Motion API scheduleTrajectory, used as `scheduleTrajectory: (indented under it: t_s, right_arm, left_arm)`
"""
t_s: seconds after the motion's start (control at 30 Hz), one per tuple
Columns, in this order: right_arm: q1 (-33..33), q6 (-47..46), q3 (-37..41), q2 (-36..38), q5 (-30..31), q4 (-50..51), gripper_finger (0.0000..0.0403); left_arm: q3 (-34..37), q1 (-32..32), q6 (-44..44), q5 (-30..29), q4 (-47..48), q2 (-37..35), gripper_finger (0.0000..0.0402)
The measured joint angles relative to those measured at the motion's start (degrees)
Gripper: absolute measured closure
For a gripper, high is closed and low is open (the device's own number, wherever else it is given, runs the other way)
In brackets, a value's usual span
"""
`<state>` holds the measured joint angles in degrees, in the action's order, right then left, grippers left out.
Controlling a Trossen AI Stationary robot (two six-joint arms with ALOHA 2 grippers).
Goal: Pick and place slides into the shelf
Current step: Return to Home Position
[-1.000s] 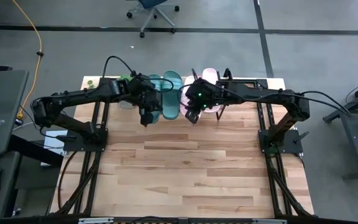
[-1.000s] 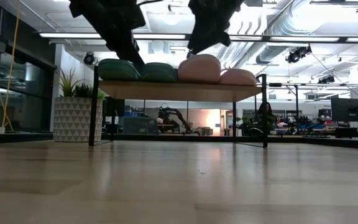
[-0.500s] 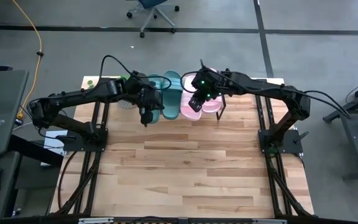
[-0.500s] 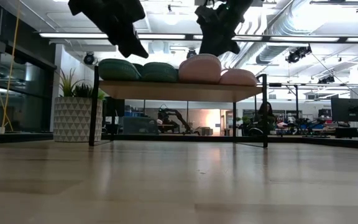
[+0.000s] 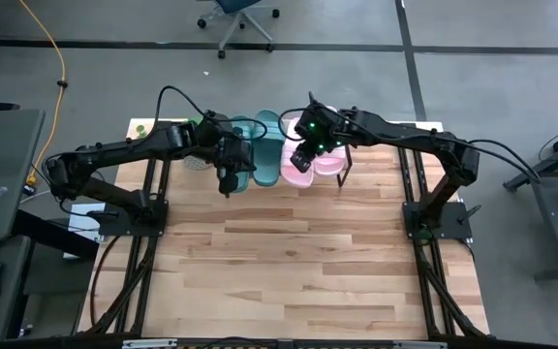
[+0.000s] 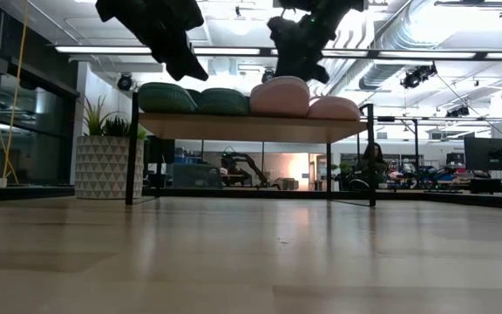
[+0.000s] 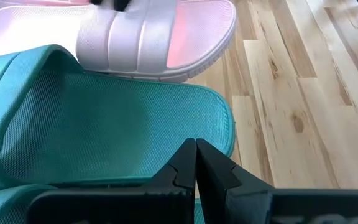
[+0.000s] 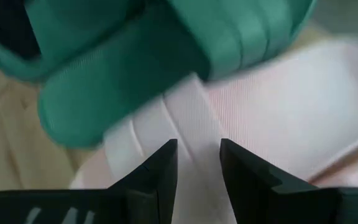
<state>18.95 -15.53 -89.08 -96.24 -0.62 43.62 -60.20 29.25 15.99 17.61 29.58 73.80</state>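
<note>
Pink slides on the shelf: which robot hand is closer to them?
Right. The right hand hangs just above the pink slides; the left hand is off to the side, over the green slides.

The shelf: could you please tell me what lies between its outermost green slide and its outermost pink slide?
In the low view, a second green slide and a second pink slide, side by side.
</note>
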Motion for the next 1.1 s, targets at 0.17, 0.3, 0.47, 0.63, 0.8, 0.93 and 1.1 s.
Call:
scheduleTrajectory:
  t_s: [0.17, 0.3, 0.47, 0.63, 0.8, 0.93, 1.1]
  right_arm:
    - [-0.77, 0.58, -0.03, 1.88, 6.45, -1.51, 0.0289]
    - [-0.36, -0.23, -0.08, 3.76, 8.20, 2.26, 0.0289]
    - [-0.67, -2.47, -0.11, 6.70, 14.10, 8.66, 0.0289]
    - [0.21, -2.48, -0.02, 5.97, 12.61, 12.40, 0.0289]
    - [2.08, -3.88, -0.02, 3.81, 11.09, 14.72, 0.0289]
    - [3.01, -4.37, -0.11, 2.71, 9.25, 15.28, 0.0289]
    - [1.38, -3.98, 0.03, 5.43, 15.92, 10.10, 0.0289]
  left_arm:
    - [-0.02, 0.00, -0.42, 0.50, 0.17, -0.31, 0.0401]
    - [-0.02, -0.02, -0.44, 0.87, 0.16, -0.63, 0.0402]
    - [-0.02, 0.00, -0.48, 0.94, 0.19, -0.61, 0.0402]
    - [-0.02, 0.00, -0.87, 0.90, 0.02, -0.61, 0.0401]
    - [-0.02, 0.00, -1.32, 0.90, 0.02, -0.61, 0.0401]
    - [-0.02, 0.00, -1.51, 0.90, 0.02, -0.62, 0.0401]
    - [-0.63, 0.00, -1.38, 0.24, 0.63, -1.90, 0.0401]
